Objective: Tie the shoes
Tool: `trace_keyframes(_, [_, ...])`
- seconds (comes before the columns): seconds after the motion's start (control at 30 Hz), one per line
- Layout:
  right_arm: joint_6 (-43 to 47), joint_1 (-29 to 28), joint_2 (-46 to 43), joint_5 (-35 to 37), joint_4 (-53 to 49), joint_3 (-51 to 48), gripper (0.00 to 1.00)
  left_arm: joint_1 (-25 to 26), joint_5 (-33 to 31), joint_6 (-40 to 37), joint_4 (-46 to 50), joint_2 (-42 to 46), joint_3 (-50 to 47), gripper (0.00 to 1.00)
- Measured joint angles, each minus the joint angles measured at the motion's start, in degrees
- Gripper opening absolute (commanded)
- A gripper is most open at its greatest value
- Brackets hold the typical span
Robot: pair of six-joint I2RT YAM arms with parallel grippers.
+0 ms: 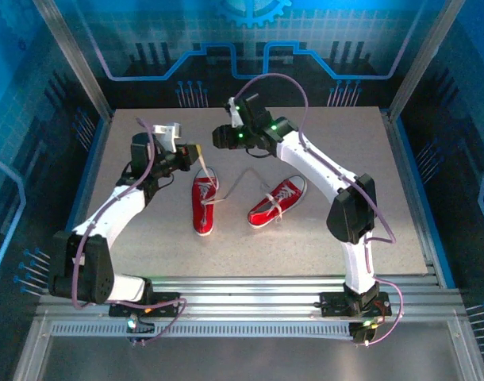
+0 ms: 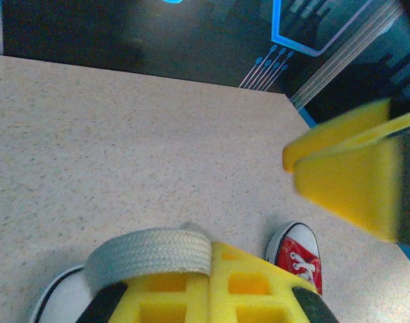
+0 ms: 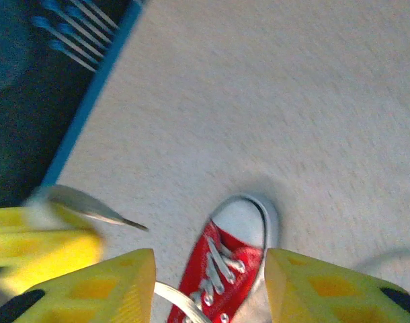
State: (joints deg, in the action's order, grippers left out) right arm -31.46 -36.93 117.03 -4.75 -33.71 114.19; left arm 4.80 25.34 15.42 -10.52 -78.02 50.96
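Observation:
Two red shoes with white soles lie mid-table: the left shoe (image 1: 203, 203) and the right shoe (image 1: 278, 201), which lies at an angle. My left gripper (image 1: 197, 152) hangs just beyond the left shoe. Its yellow fingers (image 2: 252, 286) are shut on a flat white lace (image 2: 151, 252) that drapes over them. My right gripper (image 1: 219, 136) hovers close by to the right and a little farther back. Its jaws are open (image 3: 210, 289), with a red shoe (image 3: 222, 266) and a loose lace (image 3: 179, 301) on the table below the gap. Nothing is between the pads.
The two grippers are very close; the right gripper's yellow finger (image 2: 349, 178) looms in the left wrist view. The right shoe's toe (image 2: 298, 250) lies past the left fingers. A blue rail (image 3: 91, 101) and dark walls border the beige tabletop (image 1: 345, 143).

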Motion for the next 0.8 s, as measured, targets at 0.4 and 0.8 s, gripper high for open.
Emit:
trace_keyframes(0.4, [-13.5, 0.0, 16.3, 7.8, -14.3, 5.6, 0.54, -0.2, 0.1, -2.5, 14.0, 3.1, 0.1, 0.0])
trace_keyframes(0.8, [-16.3, 1.7, 29.7, 13.2, -22.0, 19.3, 0.58, -0.2, -2.1, -1.6, 19.3, -4.6, -1.9, 0.0])
